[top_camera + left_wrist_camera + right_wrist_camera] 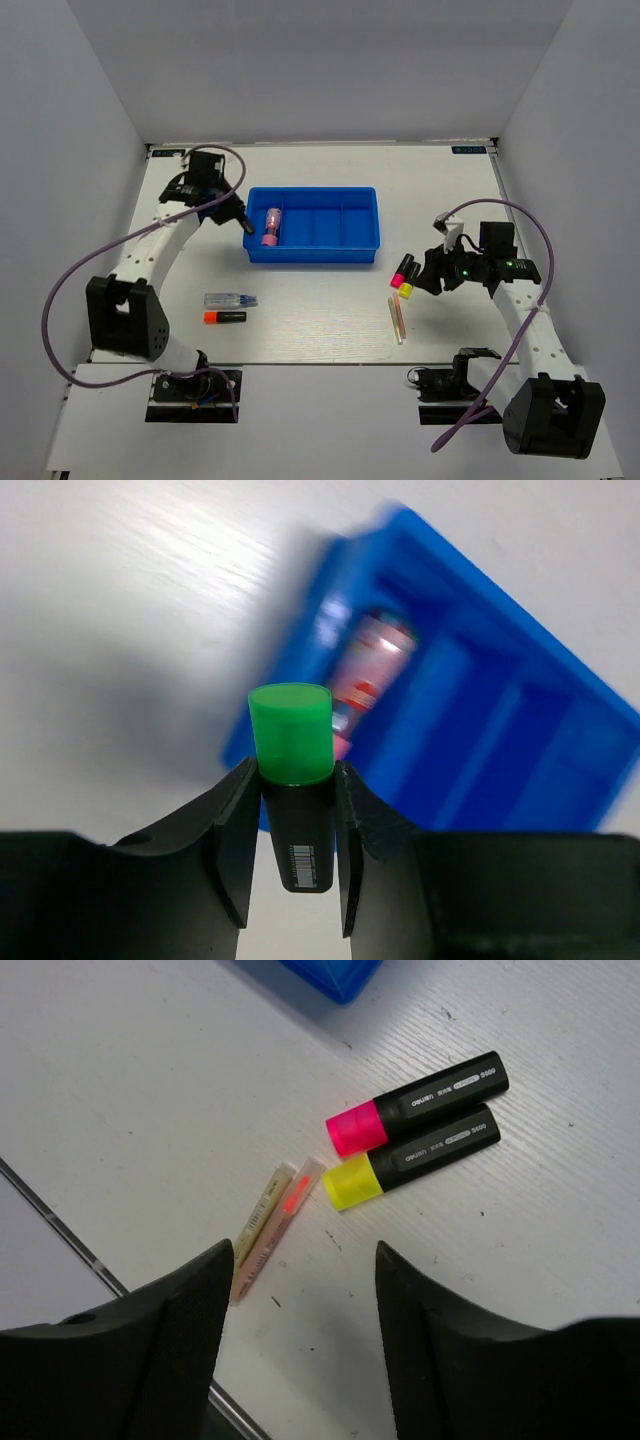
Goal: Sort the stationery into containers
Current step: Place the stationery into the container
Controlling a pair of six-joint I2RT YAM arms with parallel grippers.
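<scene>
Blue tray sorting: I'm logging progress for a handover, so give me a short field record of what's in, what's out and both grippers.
container: blue tray, four compartments
in tray: pink tube, leftmost compartment in the top view
left gripper: shut on green-capped marker, by the tray's left end
right gripper: open, empty
table, right side: pink-capped marker, yellow-capped marker, pale sticks
table, left side: clear pen, orange-capped marker
</scene>
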